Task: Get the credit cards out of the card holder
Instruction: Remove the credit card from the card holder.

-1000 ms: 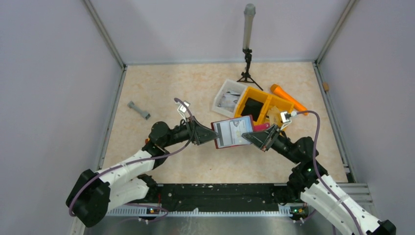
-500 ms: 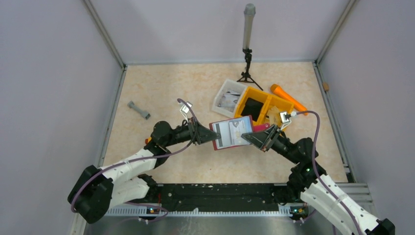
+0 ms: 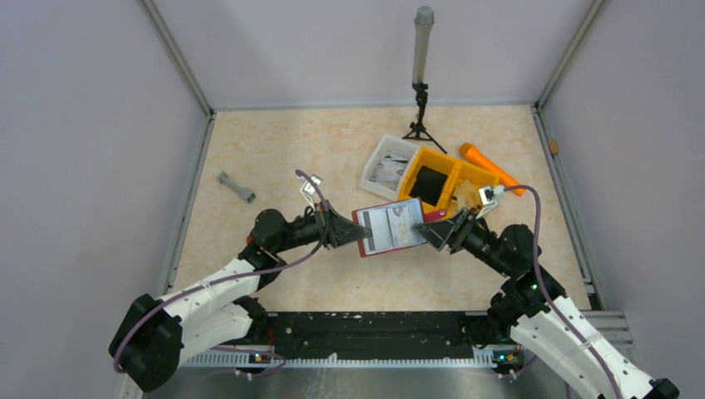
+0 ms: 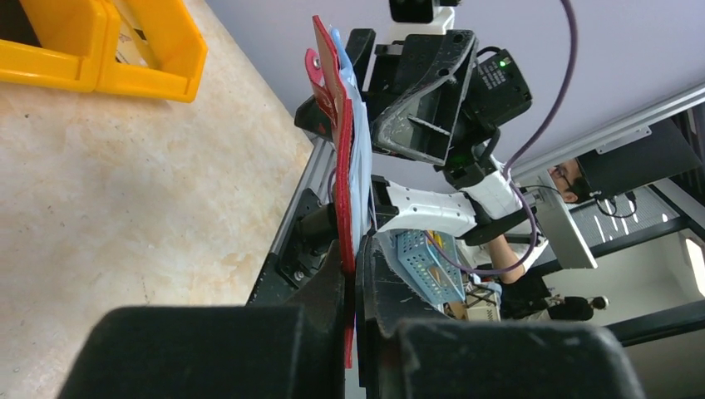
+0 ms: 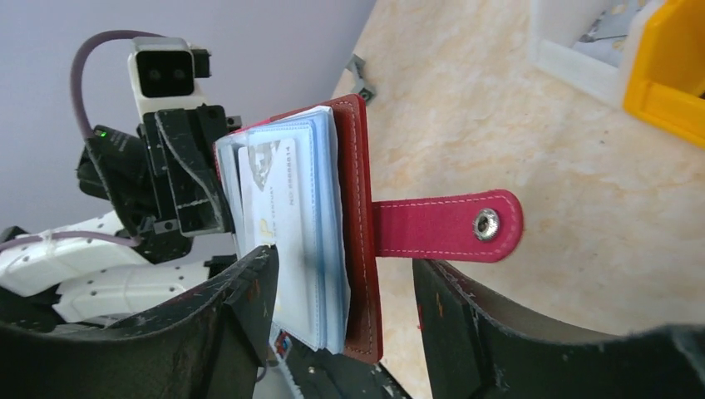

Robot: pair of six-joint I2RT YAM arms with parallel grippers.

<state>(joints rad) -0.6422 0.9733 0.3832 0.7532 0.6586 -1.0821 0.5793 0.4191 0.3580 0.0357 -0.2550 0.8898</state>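
Beige marbled tabletop (image 3: 274,141), pale lilac walls (image 3: 316,50) on three sides. Left gripper (image 4: 353,258) clamped on the card holder (image 5: 362,183) edge, above the surface; right gripper (image 5: 345,266) spread loosely around the credit cards (image 5: 287,208)

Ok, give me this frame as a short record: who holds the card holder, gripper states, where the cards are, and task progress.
card holder: dark red, held up off the table between the two arms, snap tab undone and sticking out
left gripper: shut on one edge of the card holder
right gripper: open, one finger on each side of the opposite edge
credit cards: pale stack, tucked inside the card holder
behind: yellow bin, white tray
progress: no card out yet
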